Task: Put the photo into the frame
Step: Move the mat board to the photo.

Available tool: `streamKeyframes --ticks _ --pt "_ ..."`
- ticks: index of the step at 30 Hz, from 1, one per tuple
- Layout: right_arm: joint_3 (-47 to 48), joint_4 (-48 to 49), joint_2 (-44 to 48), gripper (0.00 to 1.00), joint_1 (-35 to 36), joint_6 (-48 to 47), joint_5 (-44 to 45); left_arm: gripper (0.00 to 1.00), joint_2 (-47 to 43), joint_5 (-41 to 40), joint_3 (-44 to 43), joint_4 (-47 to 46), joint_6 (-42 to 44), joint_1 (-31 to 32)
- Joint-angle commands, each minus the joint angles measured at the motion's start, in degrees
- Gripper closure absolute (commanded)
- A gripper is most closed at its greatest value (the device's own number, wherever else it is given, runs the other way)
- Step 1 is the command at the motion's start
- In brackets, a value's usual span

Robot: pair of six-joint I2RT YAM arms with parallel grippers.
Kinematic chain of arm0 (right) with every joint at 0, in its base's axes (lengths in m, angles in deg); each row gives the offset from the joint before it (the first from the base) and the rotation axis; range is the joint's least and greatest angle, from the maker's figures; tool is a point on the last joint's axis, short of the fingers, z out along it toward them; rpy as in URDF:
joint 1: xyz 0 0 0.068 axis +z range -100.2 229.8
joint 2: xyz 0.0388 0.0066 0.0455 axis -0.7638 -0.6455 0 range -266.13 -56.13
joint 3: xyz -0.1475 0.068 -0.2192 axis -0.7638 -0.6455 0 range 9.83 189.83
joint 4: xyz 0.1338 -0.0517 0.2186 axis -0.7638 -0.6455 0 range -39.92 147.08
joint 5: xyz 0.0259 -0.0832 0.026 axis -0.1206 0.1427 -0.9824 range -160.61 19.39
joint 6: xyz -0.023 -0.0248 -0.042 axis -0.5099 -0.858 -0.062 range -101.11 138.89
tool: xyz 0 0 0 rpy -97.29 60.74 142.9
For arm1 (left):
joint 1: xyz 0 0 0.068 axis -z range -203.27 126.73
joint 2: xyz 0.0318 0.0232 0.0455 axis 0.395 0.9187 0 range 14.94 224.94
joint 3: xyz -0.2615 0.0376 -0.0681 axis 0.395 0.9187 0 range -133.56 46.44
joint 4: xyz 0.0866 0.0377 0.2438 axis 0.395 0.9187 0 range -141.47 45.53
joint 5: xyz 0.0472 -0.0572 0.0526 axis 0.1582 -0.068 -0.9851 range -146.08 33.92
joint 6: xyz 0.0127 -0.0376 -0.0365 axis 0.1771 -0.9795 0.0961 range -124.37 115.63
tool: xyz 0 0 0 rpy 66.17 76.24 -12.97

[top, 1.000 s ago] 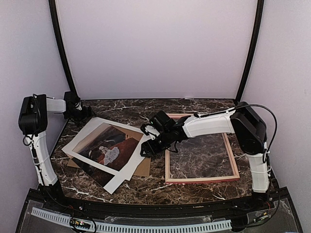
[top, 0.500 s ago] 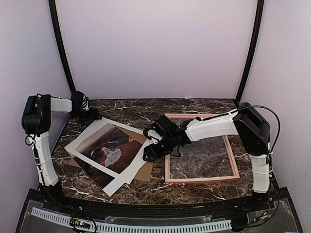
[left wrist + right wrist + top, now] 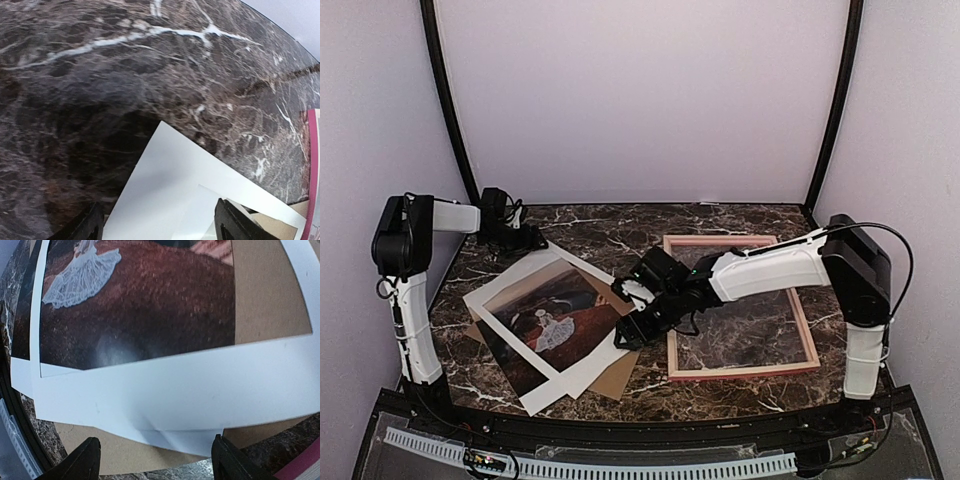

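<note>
Surface: dark, white-veined marble table.
Photo: rectangular reddish-brown print with a small white-dressed figure at its centre. It lies askew under a white windowed mat, on brown cardboard, left of the frame.
Frame: thin-railed pink wooden rectangle, lying flat on the table.
Right gripper: fingers spread, over the mat's edge.
Left gripper: fingers spread, above the mat's far corner.

From above I see the dark marble desk, with the thin pink wooden frame lying flat on its right half. To the left of it lies a pile: the dark reddish photo with a small white figure, a white mat border around it, and brown cardboard beneath. My right gripper is at the pile's right edge, and the left gripper is at its far corner.
</note>
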Motion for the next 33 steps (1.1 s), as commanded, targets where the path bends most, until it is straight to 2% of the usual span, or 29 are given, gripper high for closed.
streamKeyframes --ticks 1,3,7,10,14,20,24,28,33 --pt "1.5 0.2 3.9 0.22 0.2 -2.5 4.2 0.21 0.2 10.4 -1.1 1.9 1.6 2.5" --pt "2.6 -1.3 4.1 0.2 0.0 -3.2 7.3 0.21 -0.7 9.3 -1.1 1.2 1.2 2.6" --pt "4.8 -3.7 3.3 0.19 -1.2 -3.8 12.3 0.16 -5.7 0.2 0.9 -1.2 -0.2 2.5" --pt "6.4 -4.2 2.3 0.18 -3.2 -4.4 14.2 0.11 -11.4 -9.3 3.4 -2.6 -1.1 2.5" --pt "9.0 -4.5 0.0 0.18 -6.0 -6.0 14.2 0.08 -17.5 -15.3 6.2 -1.5 -2.8 2.7" --pt "13.5 -5.3 -4.3 0.18 -9.1 -8.8 10.9 0.08 -25.1 -14.0 11.0 4.5 -7.5 3.3" --pt "16.2 -5.3 -7.2 0.2 -9.8 -9.8 8.2 0.09 -32.3 -10.2 19.8 5.5 -11.0 4.7" --pt "18.4 -5.2 -9.5 0.23 -9.8 -10.0 5.4 0.09 -39.7 -9.3 30.3 6.1 -15.7 8.1" --pt "20.1 -5.4 -11.7 0.26 -9.8 -10.2 4.6 0.1 -47.4 -12.0 37.7 8.3 -22.6 14.3"
